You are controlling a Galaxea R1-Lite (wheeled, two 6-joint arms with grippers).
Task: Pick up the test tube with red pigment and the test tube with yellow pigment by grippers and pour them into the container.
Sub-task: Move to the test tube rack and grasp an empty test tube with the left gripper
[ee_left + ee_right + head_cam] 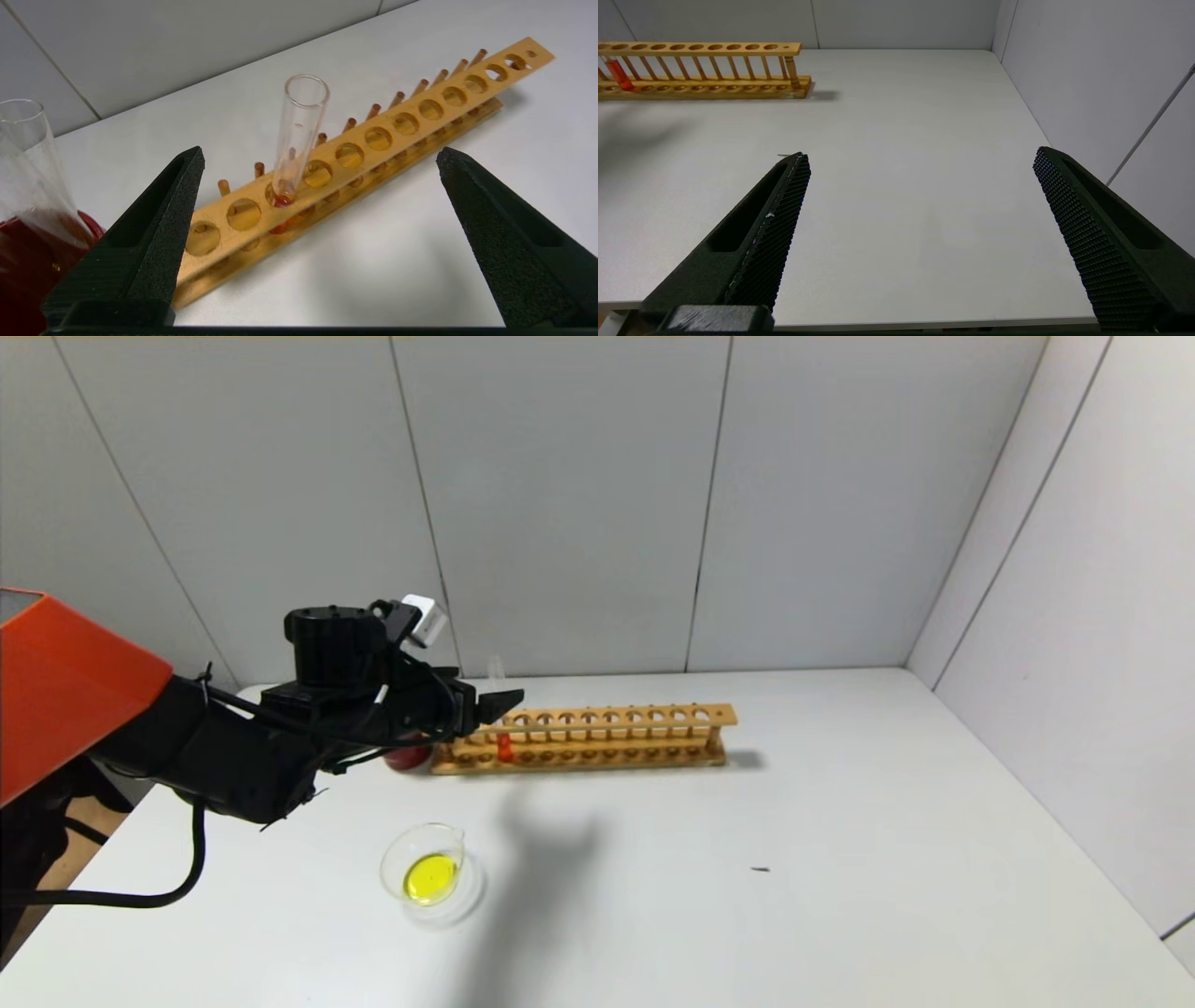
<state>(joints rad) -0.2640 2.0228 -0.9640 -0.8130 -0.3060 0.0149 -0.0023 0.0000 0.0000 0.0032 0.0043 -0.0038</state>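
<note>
The left gripper (pixel 320 158) hovers with its jaws spread wide, grasping nothing, lined up on the test tube with red pigment (pixel 294 144). That tube stands upright in the wooden rack (pixel 597 737), near the rack's left end. On the white desk (pixel 794 859), nearer the robot, the container (pixel 432 873) holds yellow liquid. A dark red cup (pixel 407 755) sits just beside the rack's left end. Over bare desk to the right, the right gripper (pixel 920 158) hangs released, jaws wide apart.

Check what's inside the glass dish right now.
The container holds a pool of yellow liquid; no red in it. The test tube with red pigment stands in the wooden rack.
</note>
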